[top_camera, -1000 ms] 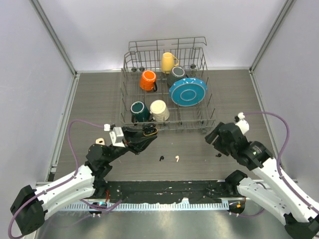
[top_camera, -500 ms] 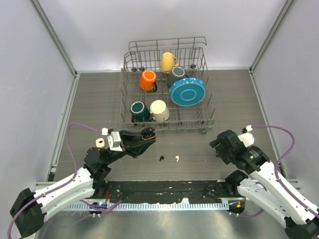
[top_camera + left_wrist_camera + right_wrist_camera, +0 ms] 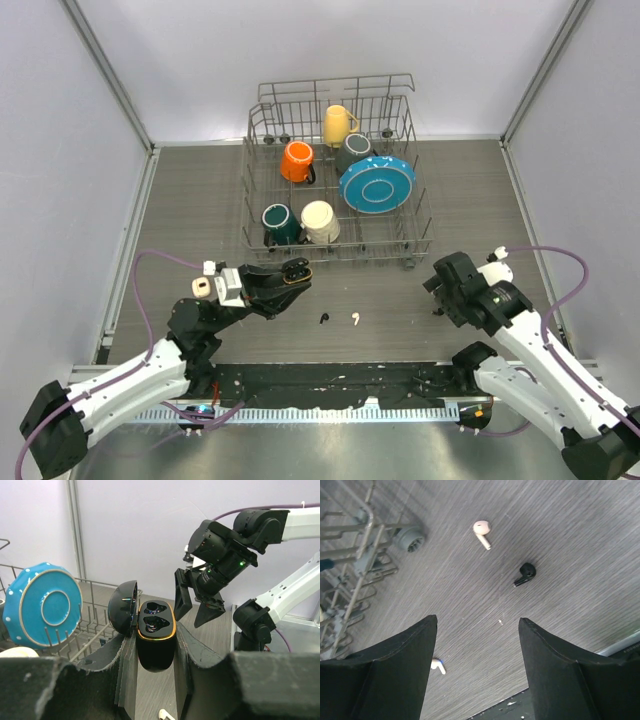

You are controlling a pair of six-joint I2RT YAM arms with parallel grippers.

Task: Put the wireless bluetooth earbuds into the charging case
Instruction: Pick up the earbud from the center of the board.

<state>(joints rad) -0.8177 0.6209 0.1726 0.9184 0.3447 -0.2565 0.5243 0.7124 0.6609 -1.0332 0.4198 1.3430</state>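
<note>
My left gripper [image 3: 288, 278] is shut on a black charging case [image 3: 155, 639] with a gold rim. It holds the case off the table with the lid [image 3: 123, 611] open, and both wells look empty. A black earbud [image 3: 323, 319] and a white earbud [image 3: 355, 319] lie on the table between the arms; another pair shows in the right wrist view, black [image 3: 524, 573] and white [image 3: 481, 532]. The white earbud [image 3: 437, 666] of the first pair shows beside my right gripper's left finger. My right gripper [image 3: 477, 620] is open and empty above the table, right of the first pair.
A wire dish rack [image 3: 262, 130] stands at the back with orange [image 3: 297, 160], yellow [image 3: 337, 124], teal [image 3: 278, 221] and cream [image 3: 319, 221] mugs and a blue plate [image 3: 377, 184]. A black strip [image 3: 330, 385] runs along the near edge.
My right arm has drawn back toward the near right and turned its gripper down over the table. My left gripper has drifted slightly nearer with the case.
</note>
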